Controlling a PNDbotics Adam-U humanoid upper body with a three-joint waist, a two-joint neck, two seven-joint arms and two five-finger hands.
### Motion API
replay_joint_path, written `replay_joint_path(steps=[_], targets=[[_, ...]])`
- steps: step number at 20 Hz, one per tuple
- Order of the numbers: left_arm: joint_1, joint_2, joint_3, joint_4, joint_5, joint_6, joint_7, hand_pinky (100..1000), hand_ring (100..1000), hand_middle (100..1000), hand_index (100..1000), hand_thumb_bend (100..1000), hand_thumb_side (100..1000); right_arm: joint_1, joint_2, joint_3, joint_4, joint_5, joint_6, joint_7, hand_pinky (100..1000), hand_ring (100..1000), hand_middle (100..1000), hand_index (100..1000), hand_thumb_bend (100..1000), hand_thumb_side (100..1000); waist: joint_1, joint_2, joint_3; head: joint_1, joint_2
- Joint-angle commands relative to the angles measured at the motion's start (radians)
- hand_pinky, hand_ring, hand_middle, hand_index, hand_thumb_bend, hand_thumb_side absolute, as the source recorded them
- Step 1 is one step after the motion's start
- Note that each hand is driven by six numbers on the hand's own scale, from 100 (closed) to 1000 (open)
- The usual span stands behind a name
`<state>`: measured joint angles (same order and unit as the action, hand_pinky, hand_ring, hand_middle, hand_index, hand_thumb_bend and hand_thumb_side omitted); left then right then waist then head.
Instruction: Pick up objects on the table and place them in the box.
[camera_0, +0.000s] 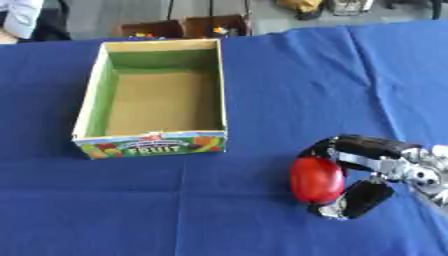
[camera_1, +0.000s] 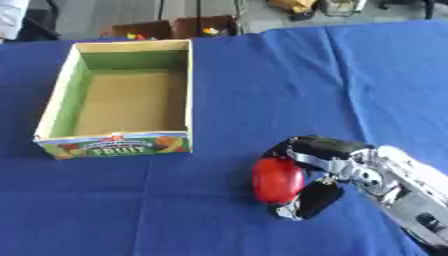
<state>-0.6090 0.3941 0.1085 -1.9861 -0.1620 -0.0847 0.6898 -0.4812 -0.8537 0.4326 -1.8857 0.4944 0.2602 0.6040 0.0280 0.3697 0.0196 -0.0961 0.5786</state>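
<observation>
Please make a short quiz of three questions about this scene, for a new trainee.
1. True or false: the box already holds an object.
2. Which hand is curled round the red object? A) left B) right
3. Fill in: the big word printed on the box front is ____.

Key:
1. False; only its bare brown floor shows.
2. B; the right hand reaches in from the right, and no left hand shows.
3. FRUIT.

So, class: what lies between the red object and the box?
Only bare blue cloth lies between the red object and the box, as the left eye view shows.
</observation>
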Motion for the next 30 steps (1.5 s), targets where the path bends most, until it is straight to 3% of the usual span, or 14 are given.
replay_joint_path(steps=[1, 9, 21, 30], targets=[[-0.015, 0.013, 0.004, -0.014, 0.002, -0.001, 0.003, 834, 926, 843, 875, 100, 1000, -0.01, -0.018, -0.009, -0.007, -0.015, 0.004, -0.023, 465, 740, 745, 799, 297, 403, -0.004, -0.018, -0.002, 0.003, -0.01], [-0.014, 0.015, 0.004, -0.014, 0.002, 0.0, 0.003, 834, 925, 842, 873, 100, 1000, -0.023, -0.039, -0.028, -0.044, -0.015, 0.021, -0.076, 430, 715, 706, 747, 100, 371, -0.008, -0.022, -0.005, 0.005, -0.015], [-0.014, 0.019, 0.0, -0.014, 0.004, 0.0, -0.002, 833, 924, 842, 873, 100, 1000, -0.107, -0.086, -0.052, -0.112, -0.013, 0.032, -0.097, 423, 704, 685, 727, 100, 362, -0.022, -0.028, 0.002, 0.008, -0.028], [-0.012, 0.021, -0.004, -0.014, 0.005, 0.0, -0.006, 831, 923, 841, 872, 100, 1000, -0.236, -0.059, -0.087, -0.096, -0.057, 0.079, -0.121, 418, 695, 660, 708, 100, 375, -0.036, -0.03, 0.021, 0.002, -0.04]])
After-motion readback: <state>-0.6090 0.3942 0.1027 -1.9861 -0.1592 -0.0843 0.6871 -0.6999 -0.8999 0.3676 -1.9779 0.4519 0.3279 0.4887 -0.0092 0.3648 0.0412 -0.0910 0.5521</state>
